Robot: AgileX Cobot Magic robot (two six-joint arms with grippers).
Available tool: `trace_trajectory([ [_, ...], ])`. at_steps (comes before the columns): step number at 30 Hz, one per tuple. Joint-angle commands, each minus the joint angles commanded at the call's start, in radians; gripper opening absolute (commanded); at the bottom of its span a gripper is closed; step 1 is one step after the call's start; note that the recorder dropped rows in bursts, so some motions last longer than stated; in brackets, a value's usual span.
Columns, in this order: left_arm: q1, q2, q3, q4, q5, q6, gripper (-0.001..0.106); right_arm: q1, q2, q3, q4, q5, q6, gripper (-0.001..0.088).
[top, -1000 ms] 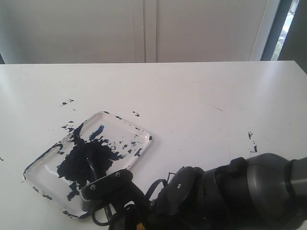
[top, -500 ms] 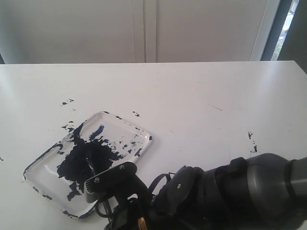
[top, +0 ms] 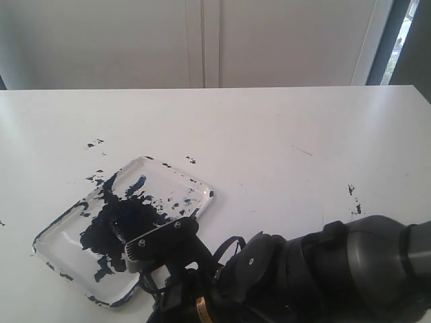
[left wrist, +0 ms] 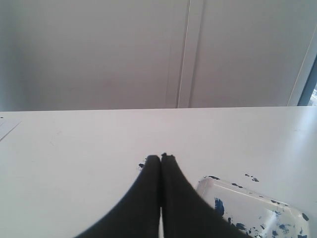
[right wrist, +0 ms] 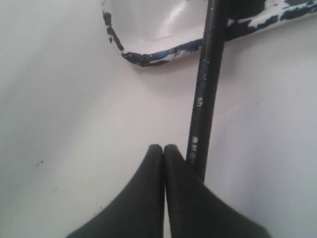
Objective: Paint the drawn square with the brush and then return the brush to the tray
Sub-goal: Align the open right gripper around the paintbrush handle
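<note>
White bench [top: 283, 134] w/ scattered paint specks [top: 94, 143]. Tray [top: 165, 180] sits front-left, big dark blotch inside. R arm [top: 350, 262] reaches across to it. R tool [right wrist: 163, 148]: jaws pressed together, nothing btwn them. L tool [left wrist: 160, 157] likewise closed, empty, near a tray corner. Brush [right wrist: 205, 74] lies w/ far end in tray, handle out over rim, just beside R tool. Square not in view, so can't tell if painted. Prob. pick-up step: next needs jaws opened, shifted to straddle handle.

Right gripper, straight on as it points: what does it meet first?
Likely the tray rim, dead ahead of the right gripper; height unclear, it may clear it. The brush lies alongside, off line.
</note>
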Motion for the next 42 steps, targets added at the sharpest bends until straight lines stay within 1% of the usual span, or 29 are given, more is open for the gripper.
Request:
trace_trajectory([
  [5,0.0,0.0,0.0,0.0,0.0,0.0,0.0,0.0,0.0,-0.011,0.0,0.0,-0.087,0.0],
  [8,0.0,0.0,0.0,0.0,0.0,0.0,0.0,0.0,0.0,-0.046,0.0,-0.013,-0.143,0.0],
  [14,0.0,0.0,0.0,0.0,0.0,0.0,0.0,0.0,-0.029,-0.128,0.0,-0.037,-0.171,0.001],
  [15,0.0,0.0,0.0,0.0,0.0,0.0,0.0,0.0,-0.04,-0.131,0.0,-0.037,-0.187,0.0038],
  [16,0.0,0.0,0.0,0.0,0.0,0.0,0.0,0.0,-0.05,-0.131,0.0,-0.033,-0.197,0.0086],
  [19,0.0,0.0,0.0,0.0,-0.002,0.0,0.0,0.0,-0.071,-0.126,0.0,-0.005,-0.197,0.0295],
  [21,0.0,0.0,0.0,0.0,-0.002,0.0,0.0,0.0,-0.079,-0.117,0.0,-0.005,-0.189,0.0408],
  [22,0.0,0.0,0.0,0.0,-0.002,0.0,0.0,0.0,-0.079,-0.109,0.0,-0.01,-0.187,0.0442],
  [27,0.0,0.0,0.0,0.0,-0.002,0.0,0.0,0.0,-0.081,-0.036,0.0,-0.01,-0.144,0.0444],
  [31,0.0,0.0,0.0,0.0,-0.002,0.0,0.0,0.007,-0.101,0.025,0.0,0.017,-0.132,0.0404],
  [35,0.0,0.0,0.0,0.0,-0.004,0.0,0.0,0.037,-0.121,0.059,0.0,0.082,-0.134,0.0397],
  [39,0.0,0.0,0.0,0.0,-0.004,0.0,0.0,0.065,-0.119,0.082,0.0,0.097,-0.134,0.0397],
  [42,0.0,0.0,0.0,0.0,-0.004,0.0,0.0,0.093,-0.119,0.088,0.0,0.144,-0.134,0.0397],
])
